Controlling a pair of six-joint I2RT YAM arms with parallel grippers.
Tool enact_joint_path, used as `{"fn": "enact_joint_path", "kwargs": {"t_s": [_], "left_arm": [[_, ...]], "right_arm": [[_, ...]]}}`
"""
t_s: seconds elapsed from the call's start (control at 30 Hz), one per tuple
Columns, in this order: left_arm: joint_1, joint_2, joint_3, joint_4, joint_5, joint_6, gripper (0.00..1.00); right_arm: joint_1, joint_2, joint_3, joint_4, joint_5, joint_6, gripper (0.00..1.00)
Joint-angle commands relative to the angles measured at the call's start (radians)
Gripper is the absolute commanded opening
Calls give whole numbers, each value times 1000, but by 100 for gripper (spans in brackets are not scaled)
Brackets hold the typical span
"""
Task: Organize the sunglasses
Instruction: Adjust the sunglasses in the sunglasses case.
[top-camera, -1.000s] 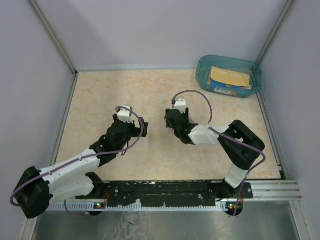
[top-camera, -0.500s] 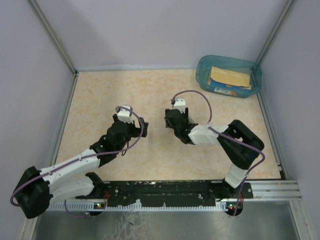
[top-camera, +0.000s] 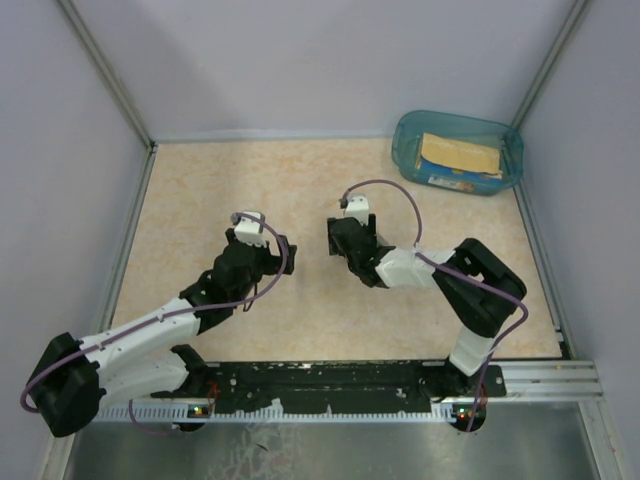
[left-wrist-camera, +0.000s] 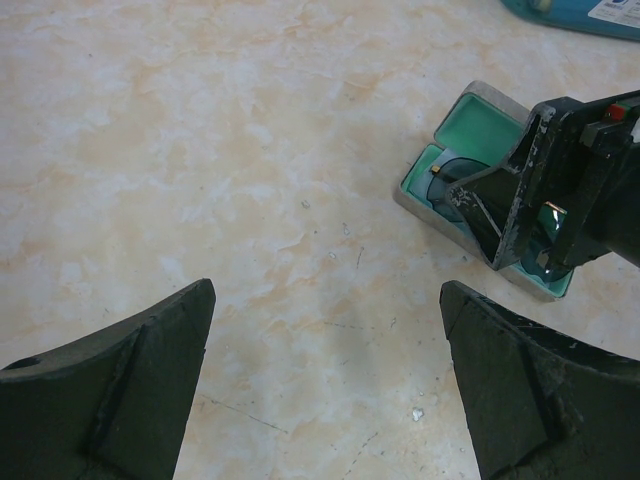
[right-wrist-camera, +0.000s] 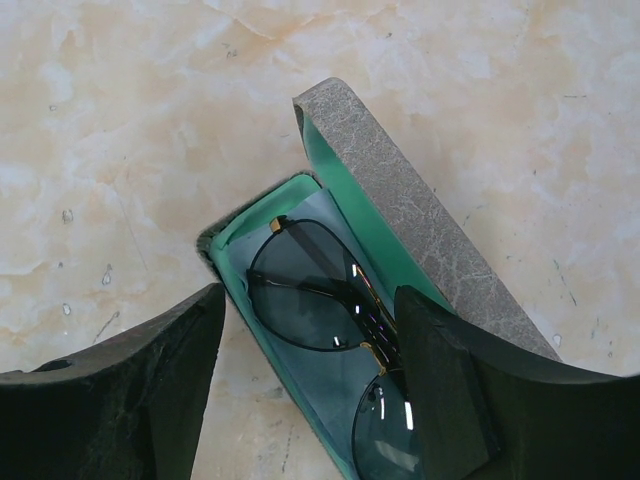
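Across the middle of the bench (top-camera: 200, 190) we see both arms reaching in from the near edge. The left arm (top-camera: 150, 330) lies long and low from the near left corner, and the right arm (top-camera: 480, 290) bends at its elbow near the right edge and turns back towards the centre. A blue tub (top-camera: 405, 140) sits in the far right corner, well apart from both. The grey case (right-wrist-camera: 400, 190) lies open at mid-bench with its lid raised and its green lining showing. The sunglasses (right-wrist-camera: 300, 300) lie folded inside it. The right gripper (right-wrist-camera: 308, 295) slants over the case, its fingers part open to either side of the frame and grasping nothing. The left gripper (left-wrist-camera: 325, 290) is fully open and empty, over bare bench just beside the case and facing it. Against the view half a second ago, we find the right wrist a touch further left and towards the far edge, while the left arm has not moved.
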Motion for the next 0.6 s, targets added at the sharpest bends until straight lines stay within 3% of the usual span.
{"fn": "enact_joint_path", "kwargs": {"t_s": [0.0,0.57], "left_arm": [[4,-9,-5,30,-9,14,100],[4,-16,-1,21,-5,8,100]], "right_arm": [[3,-46,25,59,17,-30,69],[56,-204,-22,77,-6,-93,69]]}}
